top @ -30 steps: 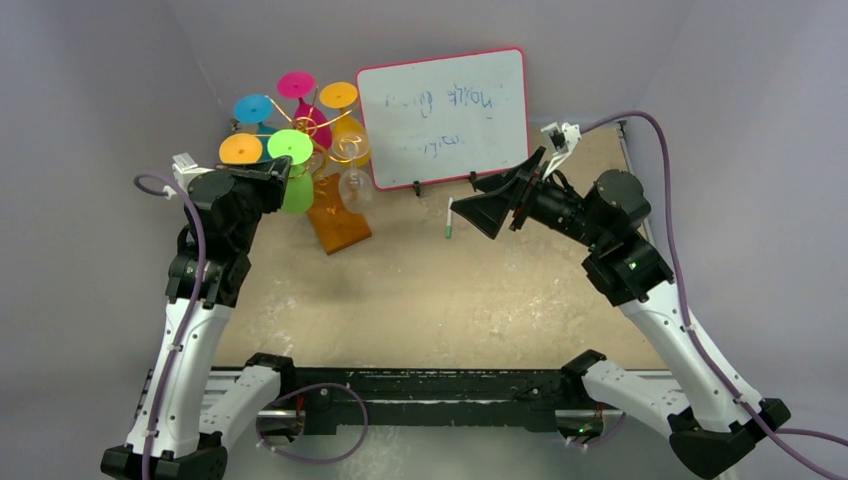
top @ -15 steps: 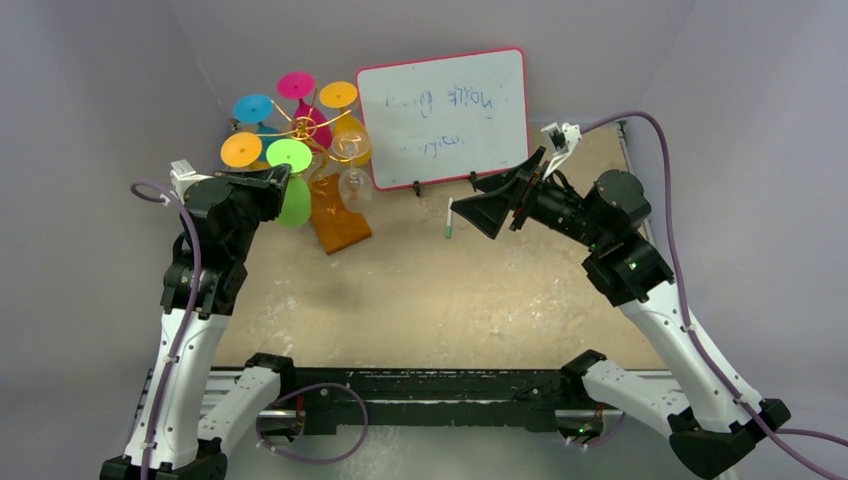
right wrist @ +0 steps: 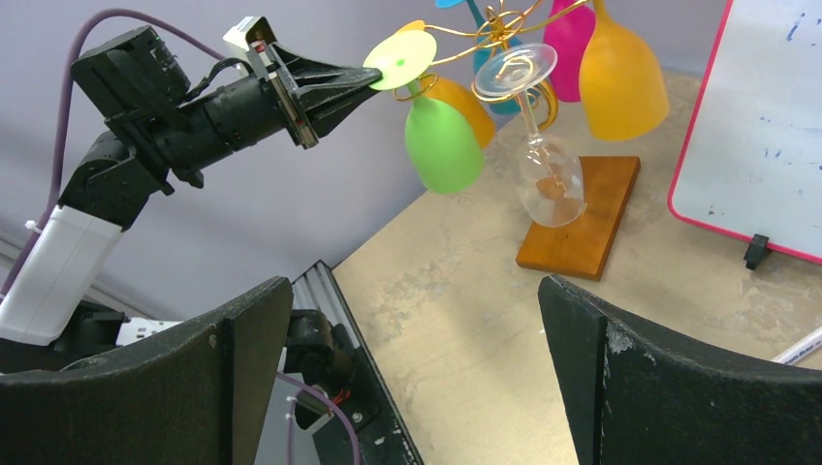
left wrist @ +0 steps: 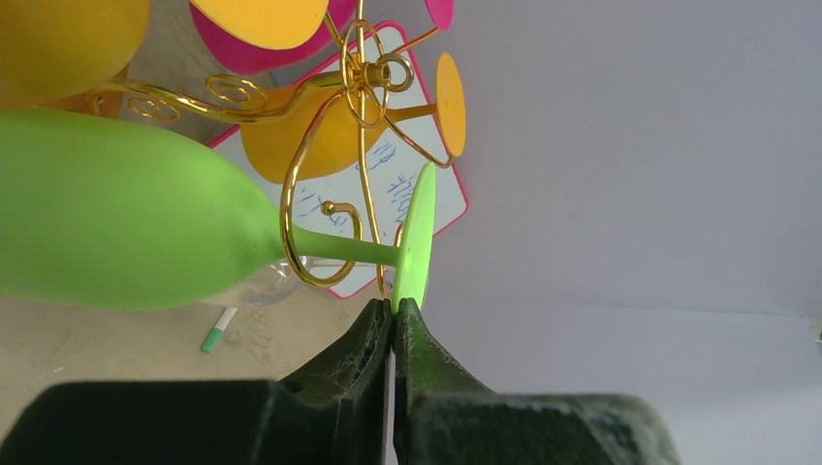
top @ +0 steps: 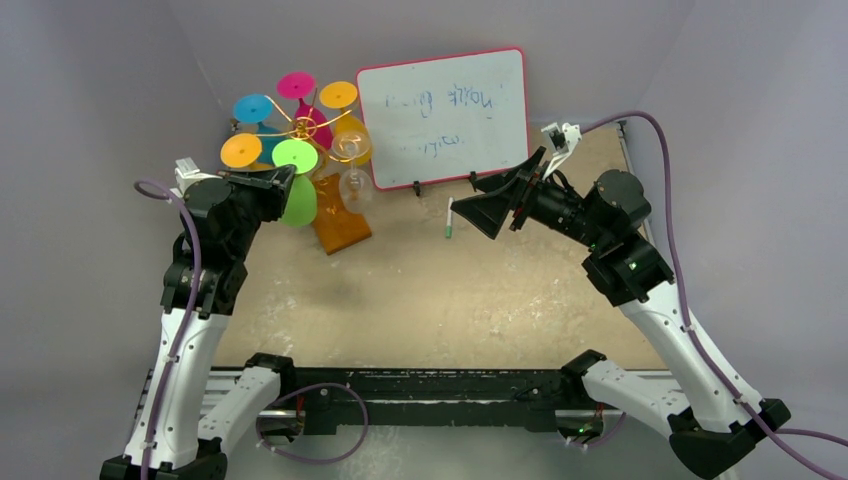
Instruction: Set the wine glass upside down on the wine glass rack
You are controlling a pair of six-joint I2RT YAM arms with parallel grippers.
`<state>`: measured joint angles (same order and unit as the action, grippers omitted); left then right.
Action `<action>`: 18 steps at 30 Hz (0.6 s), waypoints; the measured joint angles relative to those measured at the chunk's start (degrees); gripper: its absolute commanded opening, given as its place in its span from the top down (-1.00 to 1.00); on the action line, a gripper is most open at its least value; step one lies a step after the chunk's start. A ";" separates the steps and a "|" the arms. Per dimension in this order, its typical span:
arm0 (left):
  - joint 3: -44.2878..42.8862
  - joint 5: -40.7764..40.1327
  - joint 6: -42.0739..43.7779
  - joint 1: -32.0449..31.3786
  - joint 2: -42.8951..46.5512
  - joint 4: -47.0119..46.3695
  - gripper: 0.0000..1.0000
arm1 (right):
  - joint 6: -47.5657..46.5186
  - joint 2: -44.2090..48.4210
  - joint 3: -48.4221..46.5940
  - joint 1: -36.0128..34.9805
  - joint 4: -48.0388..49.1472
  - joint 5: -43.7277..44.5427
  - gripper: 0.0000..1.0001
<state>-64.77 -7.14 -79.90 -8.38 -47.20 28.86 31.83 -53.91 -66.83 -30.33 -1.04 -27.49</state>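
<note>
At the far left corner of the table (top: 450,290), the left gripper (top: 287,172) was reaching up to the gold wire rack (top: 337,222). It had the green wine glass (top: 298,200) by the very rim of its round foot. From the left wrist camera, the two jaws were pressed together on the edge of that green disc (left wrist: 415,232), with almost no gap between them. Pinching the foot from the side looked sensible to me, because it left the stem free to slide into a wire curl.

The glass hung upside down with its bowl (right wrist: 443,136) below and its foot on top, level with the feet of the other coloured glasses. Its stem passed through one of the gold hooks, so I judged it was seated or very nearly so. From these views I could not tell whether the foot was already resting its weight on the wire. A clear glass (right wrist: 548,174) hung just beside it, close enough that a clumsy pull-away could knock the two together.

The right gripper (top: 480,212) was held well apart from the rack, in front of the whiteboard (top: 443,115). Its jaws were spread wide and held nothing. It seemed to be there only to watch, as its camera faced the rack squarely.
</note>
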 measured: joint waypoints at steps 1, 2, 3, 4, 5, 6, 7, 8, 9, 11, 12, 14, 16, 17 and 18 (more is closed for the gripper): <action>0.00 0.31 0.00 0.00 -0.04 -0.04 1.00 | 0.00 0.00 0.00 0.00 0.00 0.00 -1.00; 0.02 0.52 -0.02 0.00 -0.07 -0.07 1.00 | -0.02 0.00 0.00 0.00 0.00 0.00 -1.00; 0.02 0.72 -0.02 0.00 -0.11 -0.09 1.00 | 0.00 0.00 0.00 0.00 0.00 0.00 -1.00; 0.07 0.96 -0.02 0.00 -0.15 -0.09 1.00 | 0.00 0.00 0.00 0.00 0.00 0.00 -1.00; 0.13 1.07 -0.02 0.00 -0.20 -0.13 1.00 | 0.00 0.00 0.00 0.00 0.00 0.00 -1.00; 0.35 1.20 -0.02 0.00 -0.20 -0.28 1.00 | -0.02 0.00 0.00 0.00 0.00 0.00 -1.00; 0.59 1.38 -0.02 0.00 -0.20 -0.39 1.00 | 0.00 0.00 0.00 0.00 0.00 0.02 -1.00; 0.85 1.55 -0.02 0.00 -0.24 -0.46 1.00 | 0.00 0.00 0.00 0.00 0.00 0.02 -1.00; 0.98 1.68 -0.02 0.00 -0.31 -0.44 1.00 | -0.02 0.00 0.00 0.00 0.00 0.02 -1.00; 1.33 2.19 -0.02 0.00 -0.55 -0.70 1.00 | 0.00 0.00 0.00 0.00 0.00 0.02 -1.00; 1.51 2.34 -0.02 0.00 -0.59 -0.72 1.00 | 0.00 0.00 0.00 0.00 0.00 0.02 -1.00; 1.84 2.67 -0.02 0.00 -0.76 -0.81 1.00 | -0.02 0.00 0.00 0.00 0.00 0.04 -1.00; 1.90 2.95 -0.02 0.00 -1.03 -0.85 1.00 | -0.02 0.00 0.00 0.00 0.00 0.13 -1.00; 1.90 3.06 -0.02 0.00 -1.09 -0.92 1.00 | 0.00 0.00 0.00 0.00 0.00 0.15 -1.00; 1.90 3.10 -0.02 0.00 -1.11 -0.96 1.00 | 0.00 0.00 0.00 0.00 0.00 0.24 -1.00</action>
<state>-62.87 -4.03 -79.92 -8.38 -48.31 27.90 31.83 -53.91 -66.83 -30.33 -1.04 -27.24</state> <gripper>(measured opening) 0.017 0.998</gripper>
